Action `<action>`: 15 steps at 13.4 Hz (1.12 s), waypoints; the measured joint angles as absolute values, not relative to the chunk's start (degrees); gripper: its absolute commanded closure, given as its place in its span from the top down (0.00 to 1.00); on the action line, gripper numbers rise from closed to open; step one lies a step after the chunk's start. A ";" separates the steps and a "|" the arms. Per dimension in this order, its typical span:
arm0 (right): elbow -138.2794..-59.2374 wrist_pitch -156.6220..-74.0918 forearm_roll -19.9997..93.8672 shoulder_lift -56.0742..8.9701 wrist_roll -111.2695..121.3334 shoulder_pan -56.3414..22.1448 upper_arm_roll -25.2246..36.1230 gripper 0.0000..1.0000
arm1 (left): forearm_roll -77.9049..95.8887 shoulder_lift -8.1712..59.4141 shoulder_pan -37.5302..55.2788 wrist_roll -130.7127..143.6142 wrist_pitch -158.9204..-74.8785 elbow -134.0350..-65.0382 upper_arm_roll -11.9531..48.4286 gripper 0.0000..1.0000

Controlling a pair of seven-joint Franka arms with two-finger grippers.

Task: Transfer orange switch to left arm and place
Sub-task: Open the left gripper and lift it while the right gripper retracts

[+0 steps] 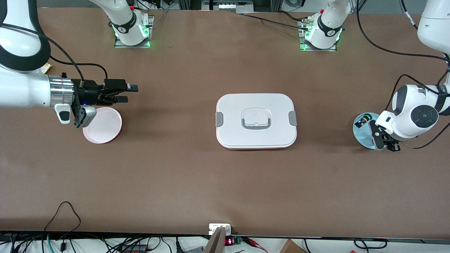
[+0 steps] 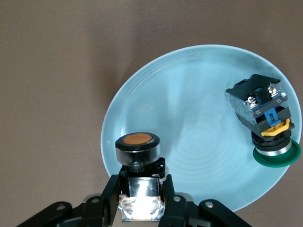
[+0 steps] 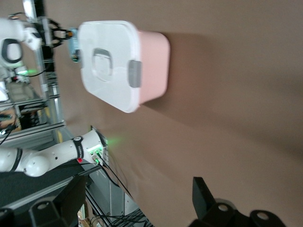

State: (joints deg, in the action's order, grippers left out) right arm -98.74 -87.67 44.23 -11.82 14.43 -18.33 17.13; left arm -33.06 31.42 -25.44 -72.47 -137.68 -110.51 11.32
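Left gripper (image 2: pixel 140 208) pinches the small black orange-capped switch (image 2: pixel 138 150) over the pale blue round plate (image 2: pixel 189 118), frame bottom; right gripper (image 1: pixel 121 94), fingers spread, is high above the table, well clear of the white lidded plastic box (image 1: pixel 256 121).

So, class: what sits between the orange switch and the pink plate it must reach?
The box stands mid-table, directly between the blue plate, where the left end effector grips the orange switch, and the pink plate.

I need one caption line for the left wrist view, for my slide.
Left gripper shut on the orange switch over the blue plate, beside a green-capped switch.
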 measured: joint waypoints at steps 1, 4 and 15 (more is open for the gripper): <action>-98.50 -87.18 40.63 -11.47 11.18 -18.43 17.13 1.00 | -33.06 31.78 -25.46 -72.47 -137.68 -110.50 11.32 0.34; -97.40 -85.24 25.38 -9.94 7.00 -19.05 17.09 1.00 | -33.06 32.41 -25.56 -72.49 -137.68 -110.50 11.30 0.84; -93.58 -98.36 -2.24 -9.32 7.05 -12.95 17.57 1.00 | -28.81 28.58 -27.83 -74.98 -122.33 -106.42 18.03 1.00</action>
